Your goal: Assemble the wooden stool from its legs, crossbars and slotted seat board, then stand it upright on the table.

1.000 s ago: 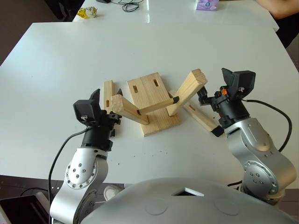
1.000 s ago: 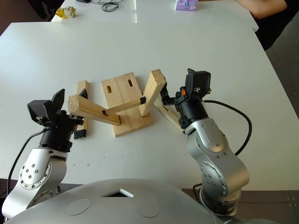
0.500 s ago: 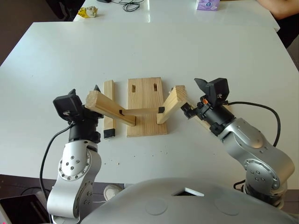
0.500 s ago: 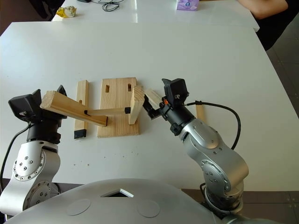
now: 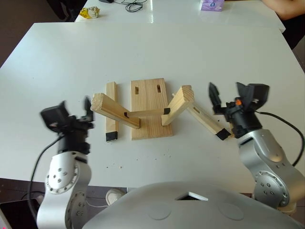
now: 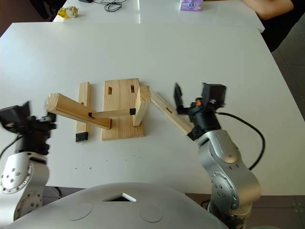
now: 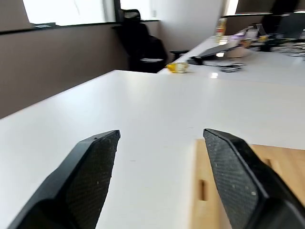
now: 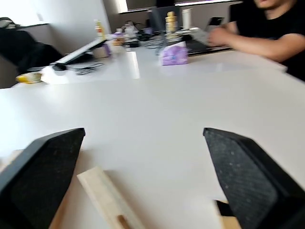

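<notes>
The slotted seat board [image 5: 148, 93] lies flat mid-table. On it rests a frame of two legs, the left leg [image 5: 114, 110] and the right leg [image 5: 177, 105], joined by a crossbar [image 5: 145, 113]. One loose leg [image 5: 110, 98] lies flat just left of the board. Another loose leg [image 5: 206, 119] lies to its right, pointing at my right gripper. My left gripper [image 5: 75, 106] is open, a short way left of the frame and touching nothing. My right gripper [image 5: 228, 93] is open too, just beyond the right loose leg [image 8: 107, 198]. In the left wrist view the open fingers [image 7: 90, 176] frame bare table and the wood's edge [image 7: 205, 191].
The white table [image 5: 57, 62] has wide free room behind and to both sides of the parts. A second table behind carries a yellow item [image 5: 89, 12], cables [image 5: 131, 5] and a purple box [image 5: 211, 5]. The near table edge runs close to both arms.
Both grippers have let go of the two-leg frame and drawn outward, left to the left, right to the right. The frame now rests on the seat board.
</notes>
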